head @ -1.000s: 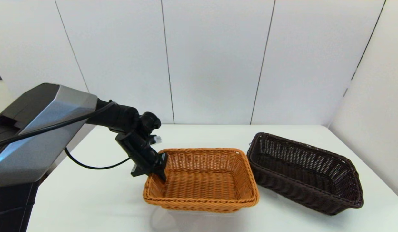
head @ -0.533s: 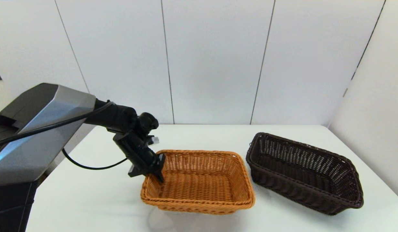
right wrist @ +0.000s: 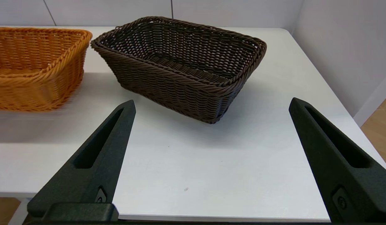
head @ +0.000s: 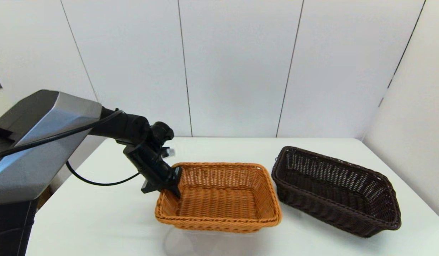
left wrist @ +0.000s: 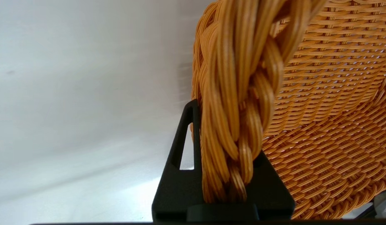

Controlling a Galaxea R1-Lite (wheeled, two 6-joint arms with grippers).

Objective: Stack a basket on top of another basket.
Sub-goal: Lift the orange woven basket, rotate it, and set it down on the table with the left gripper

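Note:
The orange-tan basket [head: 219, 199] hangs just above the white table, casting a shadow beneath. My left gripper [head: 175, 190] is shut on the braided rim of its left end. In the left wrist view that rim [left wrist: 240, 93] runs between the black fingers [left wrist: 180, 175] of the left gripper [left wrist: 227, 150]. The dark brown basket [head: 333, 188] rests on the table to the right, a small gap away. In the right wrist view, my right gripper [right wrist: 211, 104] stands open and empty near the table's front edge, facing the dark basket [right wrist: 180, 62], with the orange-tan basket [right wrist: 30, 62] beside it.
The white table [head: 98, 220] is bordered by white wall panels at the back and on the right. A black cable [head: 98, 183] hangs under my left arm. The table's right edge [right wrist: 343, 103] lies close to the dark basket.
My left arm has drawn slightly to the left, carrying the orange-tan basket with it, so the gap to the dark basket has widened a little. The dark basket has not moved.

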